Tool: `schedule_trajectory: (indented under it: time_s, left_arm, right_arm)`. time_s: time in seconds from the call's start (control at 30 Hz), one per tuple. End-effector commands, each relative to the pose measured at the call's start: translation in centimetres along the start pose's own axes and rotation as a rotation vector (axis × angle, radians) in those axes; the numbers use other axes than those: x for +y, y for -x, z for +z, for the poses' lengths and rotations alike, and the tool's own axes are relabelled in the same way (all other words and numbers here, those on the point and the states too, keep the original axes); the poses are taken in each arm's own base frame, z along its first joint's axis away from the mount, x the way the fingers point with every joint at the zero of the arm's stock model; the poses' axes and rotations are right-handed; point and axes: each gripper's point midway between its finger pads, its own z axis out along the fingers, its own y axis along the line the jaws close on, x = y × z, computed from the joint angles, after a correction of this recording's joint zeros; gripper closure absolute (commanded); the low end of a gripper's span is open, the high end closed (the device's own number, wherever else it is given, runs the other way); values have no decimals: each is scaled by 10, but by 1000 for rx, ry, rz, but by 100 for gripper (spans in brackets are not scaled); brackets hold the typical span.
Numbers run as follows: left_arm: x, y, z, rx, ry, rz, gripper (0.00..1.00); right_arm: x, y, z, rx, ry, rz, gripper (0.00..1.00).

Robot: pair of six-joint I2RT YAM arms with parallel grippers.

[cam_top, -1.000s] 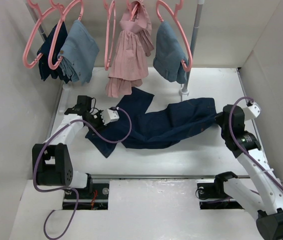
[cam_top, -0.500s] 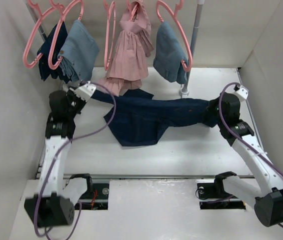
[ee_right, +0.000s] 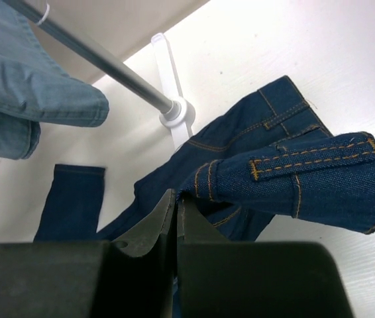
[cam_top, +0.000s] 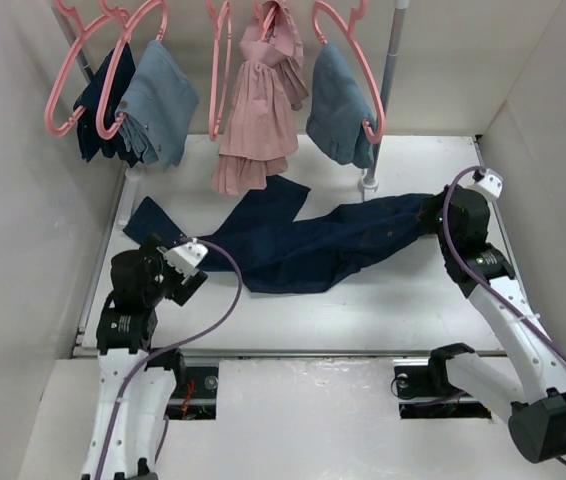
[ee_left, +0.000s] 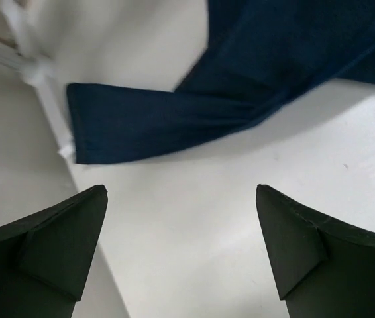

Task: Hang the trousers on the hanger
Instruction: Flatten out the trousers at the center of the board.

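Note:
The dark navy trousers (cam_top: 303,245) lie spread across the table. One leg end (ee_left: 141,126) lies flat near the left wall. My right gripper (cam_top: 431,212) is shut on the waistband (ee_right: 293,172), whose folded edge with orange stitching is pinched between the fingertips (ee_right: 177,196). My left gripper (cam_top: 175,278) hovers at the near left over bare table, open and empty (ee_left: 181,191). It is short of the leg end and does not touch the cloth. A bare-looking pink hanger (cam_top: 219,70) hangs from the rail at the back.
Other pink hangers carry light blue denim garments (cam_top: 158,100) (cam_top: 338,105), a dark garment (cam_top: 98,105) and a pink pleated dress (cam_top: 258,100). The rail's post (cam_top: 388,80) stands on a white foot (ee_right: 177,112) just behind the waistband. White walls close both sides.
My left gripper has opened and let go of the trouser leg, then drawn back to the near left. The leg has dropped flat. The right gripper keeps its hold on the waistband.

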Motion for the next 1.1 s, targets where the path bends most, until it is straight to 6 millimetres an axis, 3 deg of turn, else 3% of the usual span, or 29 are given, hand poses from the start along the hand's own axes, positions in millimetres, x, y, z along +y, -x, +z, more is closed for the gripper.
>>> schedule_trajectory:
  time_s: [0.0,0.07,0.1,0.13,0.17,0.23,0.27,0.37,0.4,0.47,0.53,0.57,0.63,0.7,0.73,0.8,0.83,0.87,0.97,1.07]
  left_arm:
    - [30,20,-6,-63,136,-23,8]
    - [47,16,9,-15,194,-144,25]
    - [68,18,12,-3,283,-245,27]
    - [71,15,20,27,285,-285,27]
    - [73,-3,40,121,264,-345,27]
    - [91,-1,52,145,303,-477,19]
    - [93,-19,67,222,300,-540,17]
    - [121,-21,82,216,363,-647,12]
    - [125,-34,90,252,381,-693,10]
    - [142,-39,97,255,439,-715,10]
    - [150,-62,107,310,483,-775,9]
    - [162,-61,110,297,505,-798,9]
    - [168,-81,124,333,495,-870,8]
    - [186,-76,135,298,503,-938,8]
    - [182,-87,148,331,490,-962,8]
    - [198,-90,160,332,522,-1019,8]
    - [197,-95,167,355,514,-1035,8]
    - [188,-114,182,418,500,-1056,8]
    - [187,-128,202,474,476,-1066,7]
    - [177,-138,203,502,459,-1049,11]
  right_arm:
    - [2,22,-2,-80,23,18,100]
    - [-6,21,1,-79,4,35,100]
    - [-10,23,2,-82,-3,48,100]
    - [-10,18,3,-65,4,54,100]
    - [-15,15,5,-58,-7,77,100]
    - [-20,4,7,-31,-12,97,100]
    - [-20,4,5,-35,-9,108,100]
    - [-24,-4,4,-15,-6,120,100]
    - [-26,-7,5,-8,-11,118,100]
    - [-24,-10,4,6,7,96,100]
    - [-22,-9,5,11,18,62,100]
    - [-20,-14,7,25,21,45,100]
    - [-23,-13,7,19,12,23,100]
    - [-23,-10,9,13,5,10,100]
    - [-25,-13,11,22,-1,-2,100]
    - [-24,-13,13,26,-3,-18,100]
    - [-23,-11,14,26,-3,-18,100]
    - [-25,-16,18,42,-13,-33,100]
    - [-17,-12,21,45,8,-31,100]
    - [-19,-13,23,47,-6,-24,100]
